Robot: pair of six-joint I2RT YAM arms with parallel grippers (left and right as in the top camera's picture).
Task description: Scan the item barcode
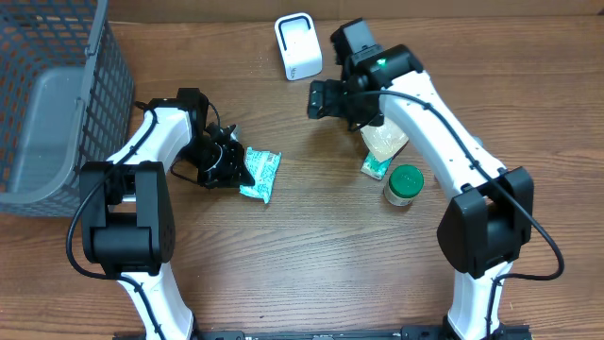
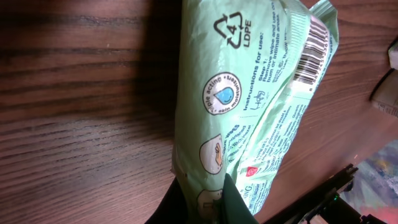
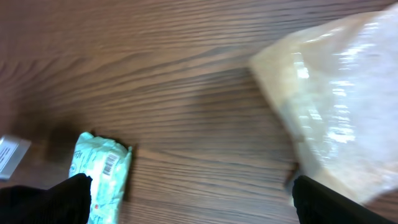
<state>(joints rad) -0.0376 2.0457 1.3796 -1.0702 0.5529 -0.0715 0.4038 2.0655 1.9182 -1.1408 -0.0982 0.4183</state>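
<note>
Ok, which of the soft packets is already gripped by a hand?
The pale green plastic wipes packet left of centre, pinched by the left hand. The translucent plastic bag beside the green-lidded jar lies free.

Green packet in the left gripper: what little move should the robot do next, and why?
Probably carry the green wipes packet toward the white scanner, barcode facing it. The left gripper is shut on the packet's end, the barcode shows at its free end, and the scanner stands well apart from it.
</note>
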